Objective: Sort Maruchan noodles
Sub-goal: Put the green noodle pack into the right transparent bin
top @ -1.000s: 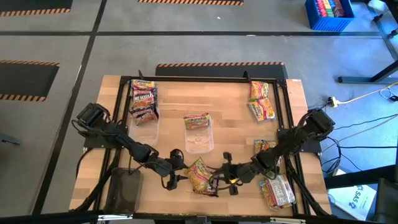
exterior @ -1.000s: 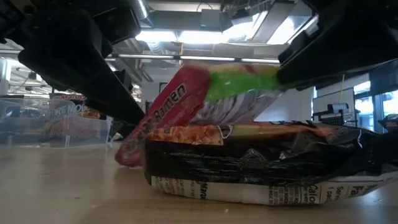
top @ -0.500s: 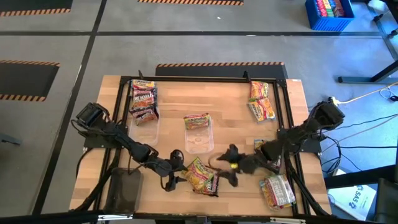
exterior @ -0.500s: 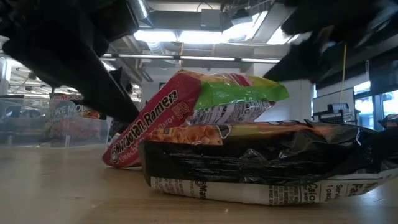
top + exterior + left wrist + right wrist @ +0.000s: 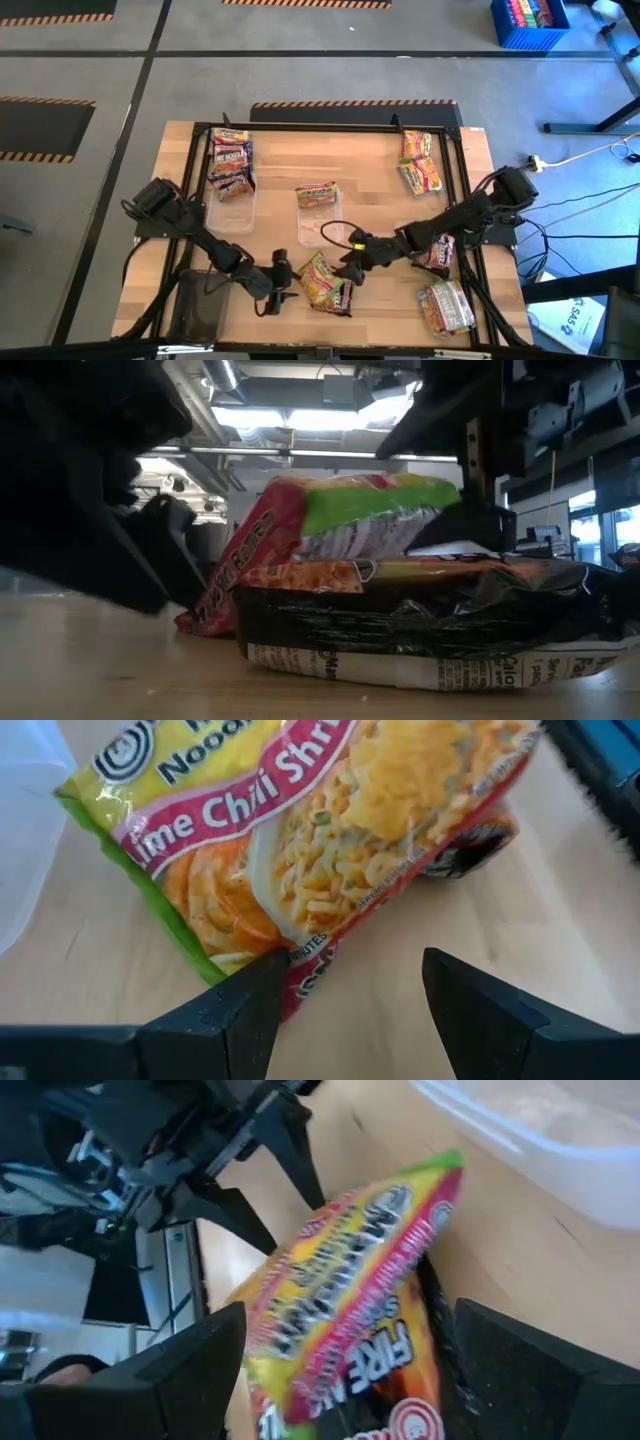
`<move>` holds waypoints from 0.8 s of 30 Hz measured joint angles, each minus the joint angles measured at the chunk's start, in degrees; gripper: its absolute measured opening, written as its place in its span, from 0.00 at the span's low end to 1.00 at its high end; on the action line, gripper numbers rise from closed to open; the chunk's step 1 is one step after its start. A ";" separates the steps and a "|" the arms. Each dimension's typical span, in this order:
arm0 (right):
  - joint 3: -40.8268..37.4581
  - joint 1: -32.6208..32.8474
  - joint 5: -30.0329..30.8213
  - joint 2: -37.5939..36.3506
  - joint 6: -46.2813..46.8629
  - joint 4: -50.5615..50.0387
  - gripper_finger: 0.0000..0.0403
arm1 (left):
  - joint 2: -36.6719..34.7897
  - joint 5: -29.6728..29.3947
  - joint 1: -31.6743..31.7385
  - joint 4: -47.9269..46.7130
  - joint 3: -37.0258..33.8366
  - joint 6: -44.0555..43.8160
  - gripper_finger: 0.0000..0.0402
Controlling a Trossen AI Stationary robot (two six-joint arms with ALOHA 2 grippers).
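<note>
Two Maruchan noodle packets lie stacked near the table's front middle. A yellow, green and red one (image 5: 320, 274) (image 5: 330, 830) rests tilted on a dark one (image 5: 420, 620) (image 5: 395, 1375) that lies flat on the wood. My left gripper (image 5: 277, 288) (image 5: 350, 965) stands open just left of the stack, low over the table, at the top packet's near corner. My right gripper (image 5: 351, 263) (image 5: 350, 1315) stands open at the stack's far right, fingers on either side of the packets' ends, holding nothing. My left gripper has one fingertip (image 5: 262, 978) right at the green-edged corner (image 5: 240, 960) of the top packet, coming slanted down from the table's left. Whether it touches the packet, I cannot tell. The packet's red edge reaches a little between the two fingers; the rest of the gap is bare wood.
Two clear trays stand farther back: the left one (image 5: 236, 212) with several packets at its far end, the middle one (image 5: 322, 232) with one packet (image 5: 316, 194). More packets (image 5: 438, 256) lie at the far right (image 5: 420, 165), under the right arm and at the near right (image 5: 446, 306).
My right gripper has let go of the top packet's raised end, rolled its wrist and drawn back toward the far edge. The packet still leans on the dark packet. My left gripper has sunk and moved toward the near edge, closer to the stack.
</note>
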 joint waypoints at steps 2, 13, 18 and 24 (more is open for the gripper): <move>0.00 -0.88 -0.63 1.27 1.60 0.24 0.83 | 0.13 -0.14 0.25 0.55 -0.02 0.15 0.57; 0.73 -2.65 -9.05 8.25 8.01 10.02 0.83 | 0.15 -1.28 2.36 2.29 -0.02 1.02 0.57; 3.39 -2.65 -12.13 11.20 9.46 9.89 0.83 | 0.15 -1.28 3.62 3.77 -0.02 1.68 0.57; 5.92 -2.62 -13.26 12.80 7.76 9.86 0.83 | 0.15 -1.17 4.16 4.31 -0.02 1.78 0.57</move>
